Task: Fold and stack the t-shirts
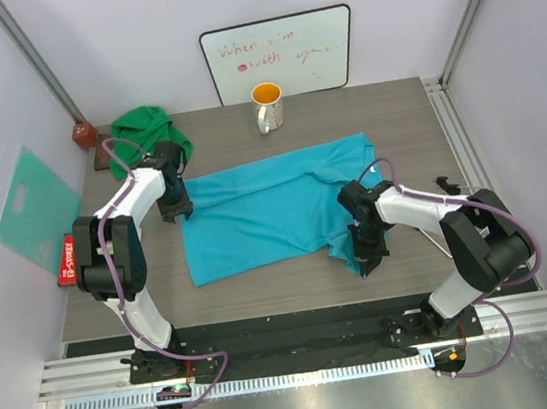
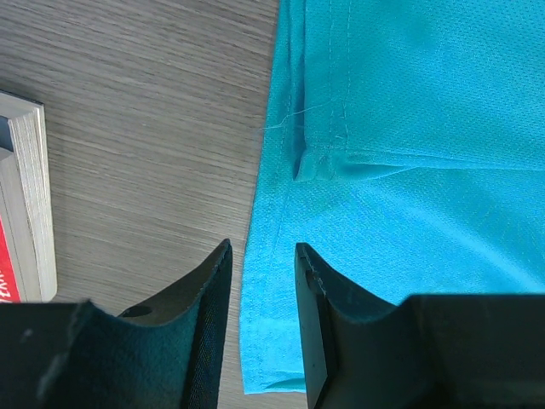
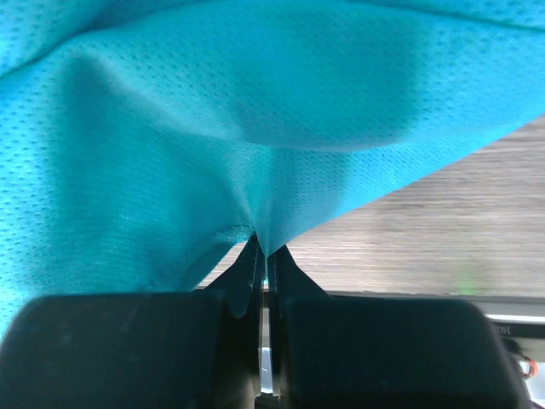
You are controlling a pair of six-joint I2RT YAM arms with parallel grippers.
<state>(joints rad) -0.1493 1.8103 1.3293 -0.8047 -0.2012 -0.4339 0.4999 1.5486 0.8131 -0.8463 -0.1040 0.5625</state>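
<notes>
1. The right gripper (image 3: 264, 256) has its fingers pressed together on a pinch of the turquoise t-shirt (image 1: 274, 209), taken at the shirt's near right corner. The cloth fans out taut from that pinch.
2. Wood-grain table (image 1: 403, 117) lies to this gripper's right, running out to the table's right edge. The rest of the shirt spreads flat away to its left.
3. The left gripper (image 2: 262, 256) stands part open and holds nothing. Its fingers straddle the shirt's left hem, one over bare table and the other over cloth.
4. Just ahead of those fingers, a folded-over layer of the shirt ends in a straight stitched edge that meets the hem at a small puckered corner.
5. A red book (image 2: 25, 196) lies to the left gripper's left, with a strip of bare table between them.
6. Beyond the left gripper, the green t-shirt (image 1: 148, 130) sits crumpled near the table's far left corner, apart from the turquoise one.
7. A mug (image 1: 268, 106) stands just past the turquoise shirt's far edge, roughly midway between the two grippers.
</notes>
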